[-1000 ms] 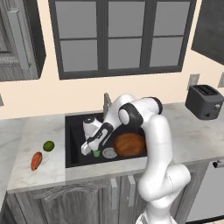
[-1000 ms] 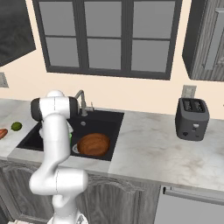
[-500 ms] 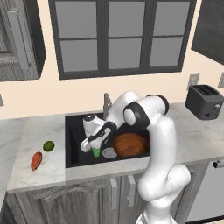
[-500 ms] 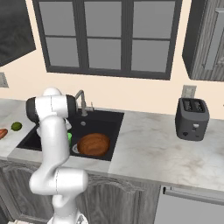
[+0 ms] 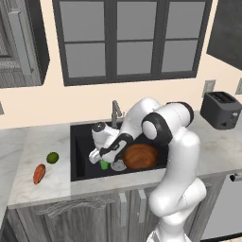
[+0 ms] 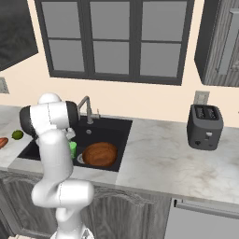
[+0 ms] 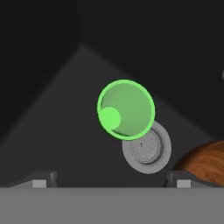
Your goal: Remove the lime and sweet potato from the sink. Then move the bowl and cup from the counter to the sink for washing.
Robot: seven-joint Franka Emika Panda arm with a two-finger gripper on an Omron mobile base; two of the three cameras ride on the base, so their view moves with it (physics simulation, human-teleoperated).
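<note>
Below the tool (image 7: 111, 180), whose two tips are seen spread wide apart with nothing between them, the cup (image 7: 126, 109) is found standing upright on the floor of the sink (image 7: 52, 144), its mouth open toward the hand camera and its base clear of the rim of the silver drain (image 7: 147, 149). Just beside it, at the right edge of the hand view, the bowl (image 7: 204, 162) is seen — likewise inside the basin.

From the left base view the cup (image 5: 104, 164) is partly hidden under the tool (image 5: 101, 156), which hangs over it without touching. Compared with a second ago, the hand has been lifted slightly and drawn back from the cup, while the cup itself has stayed where it was; the release is therefore judged complete.

Farther off, on the counter (image 5: 47, 184) left of the sink, the sweet potato (image 5: 39, 173) and the lime (image 5: 52, 157) are laid near each other, well apart from the basin. With all four things so placed, the task is judged essentially done — only the arm's withdrawal appears to remain.
</note>
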